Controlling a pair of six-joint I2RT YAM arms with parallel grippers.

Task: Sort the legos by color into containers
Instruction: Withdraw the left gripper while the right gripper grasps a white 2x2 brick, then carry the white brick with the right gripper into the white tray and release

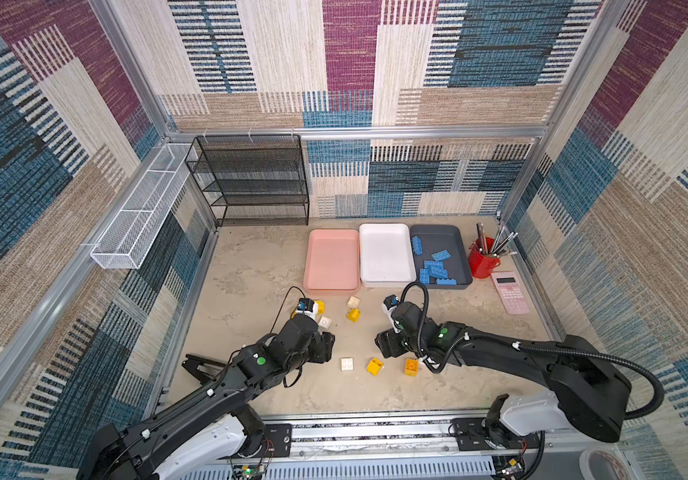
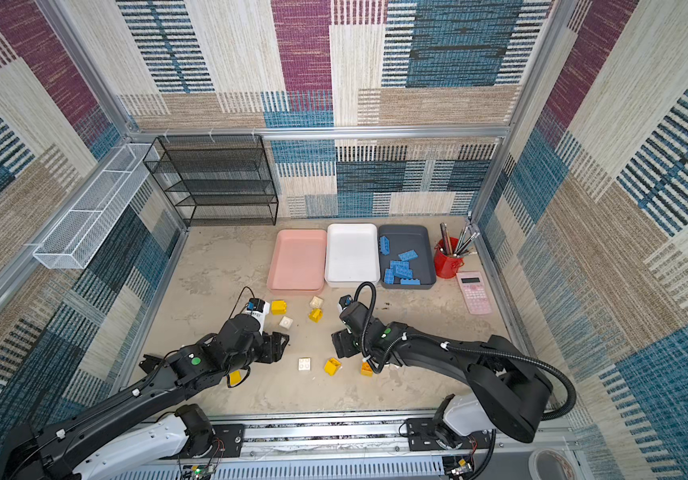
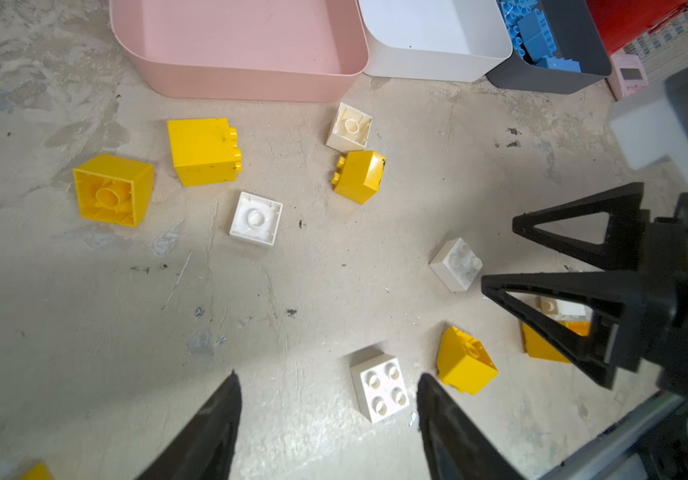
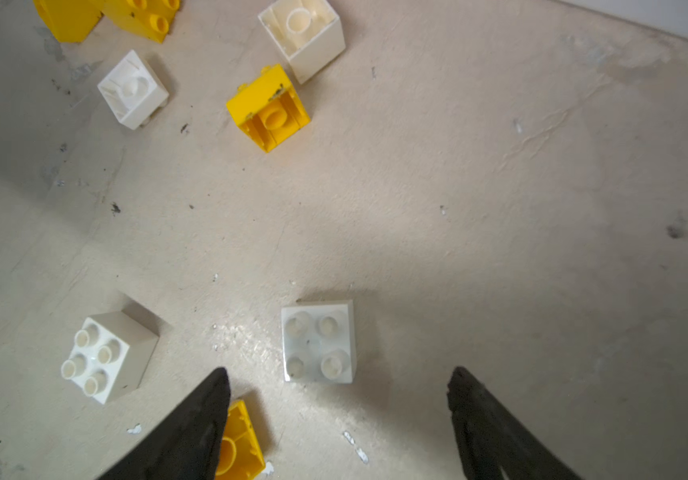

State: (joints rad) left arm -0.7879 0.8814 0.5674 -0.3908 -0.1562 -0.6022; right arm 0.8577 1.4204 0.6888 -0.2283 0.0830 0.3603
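Yellow and white legos lie scattered on the table in front of three containers: a pink tray [image 1: 331, 259], a white tray [image 1: 386, 253] and a grey tray [image 1: 458, 245] that holds several blue legos [image 1: 433, 268]. My left gripper [image 3: 327, 376] is open and holds nothing. A white lego [image 3: 379, 388] sits studs up by its tips, close to one finger. My right gripper [image 4: 338, 370] is open too, with another white lego [image 4: 318, 340] just beyond its tips and a yellow lego [image 4: 240, 440] beside one finger. In both top views the two grippers [image 1: 325, 347] [image 1: 383, 344] face each other low over the table.
A red pen cup [image 1: 483, 259] and a pink calculator [image 1: 509, 291] stand right of the grey tray. A black mesh shelf [image 1: 250, 183] fills the back left corner, with a white wire basket [image 1: 142, 208] on the left wall. More yellow legos [image 1: 374, 366] [image 1: 410, 367] lie near the front.
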